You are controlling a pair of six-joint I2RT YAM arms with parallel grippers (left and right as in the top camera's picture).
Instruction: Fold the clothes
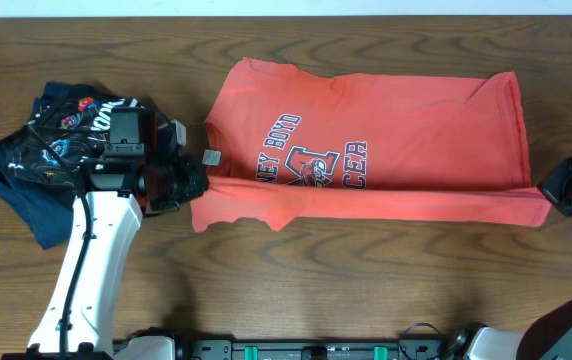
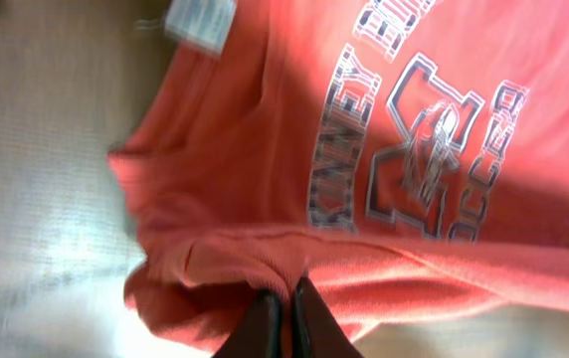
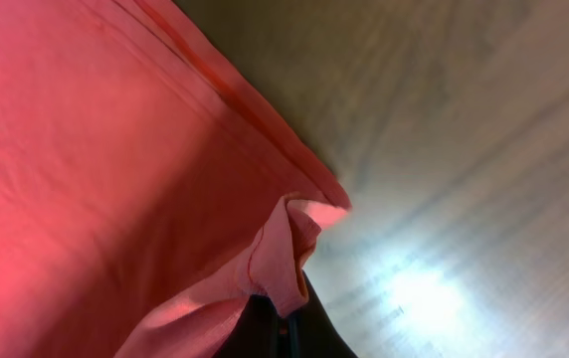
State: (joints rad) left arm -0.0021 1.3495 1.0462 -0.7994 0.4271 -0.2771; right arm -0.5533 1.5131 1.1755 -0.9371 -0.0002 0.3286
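Wooden table [image 1: 266, 285], red-orange T-shirt [image 1: 406, 110] lying print-up, left gripper [image 2: 286, 303] pinching its near left edge, right gripper [image 3: 283, 316] pinching its near right corner.

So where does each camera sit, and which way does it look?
Overhead: fixed above the table, looking down on the red-orange T-shirt and both arms.
Left wrist: rides the left arm, looking past the left gripper, shut on the shirt's folded edge.
Right wrist: rides the right arm, looking past the right gripper, shut on a shirt corner.
Shared: overhead and left wrist both show the chest lettering.
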